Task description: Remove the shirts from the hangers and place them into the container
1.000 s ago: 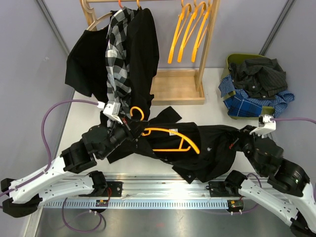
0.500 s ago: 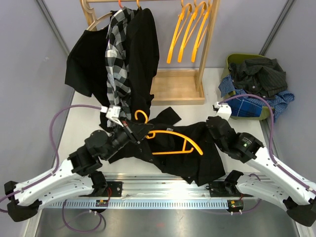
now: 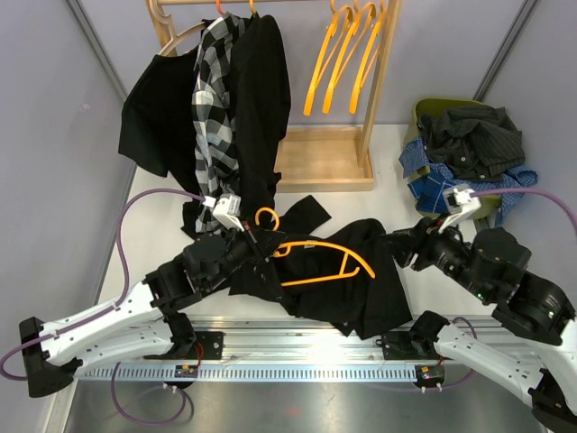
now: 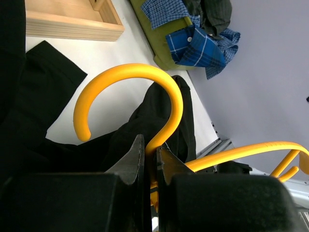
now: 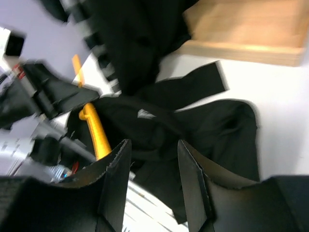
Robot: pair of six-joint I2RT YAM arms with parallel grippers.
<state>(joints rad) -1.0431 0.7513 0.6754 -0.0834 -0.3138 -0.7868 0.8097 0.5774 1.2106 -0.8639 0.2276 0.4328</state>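
Table (image 3: pixel 383 203) carries the wooden rack (image 3: pixel 329 162), where more shirts (image 3: pixel 243 90) hang awaiting their turn. In front lies the black shirt (image 3: pixel 361 289), spread low so it can slide free. The container (image 3: pixel 424 110), far right, holds heaped shirts. The orange hanger (image 3: pixel 315 248) lies partly bared on the black shirt, its neck clamped in the left claw (image 4: pixel 150 150) as an anchor. The right claw (image 5: pixel 152 164), fingers apart and empty, hovers over the cloth's right side, likely to pull

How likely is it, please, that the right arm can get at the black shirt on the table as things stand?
Probably yes: the right tool is open, close to the black shirt, with nothing between them; the left tool grips the hanger.
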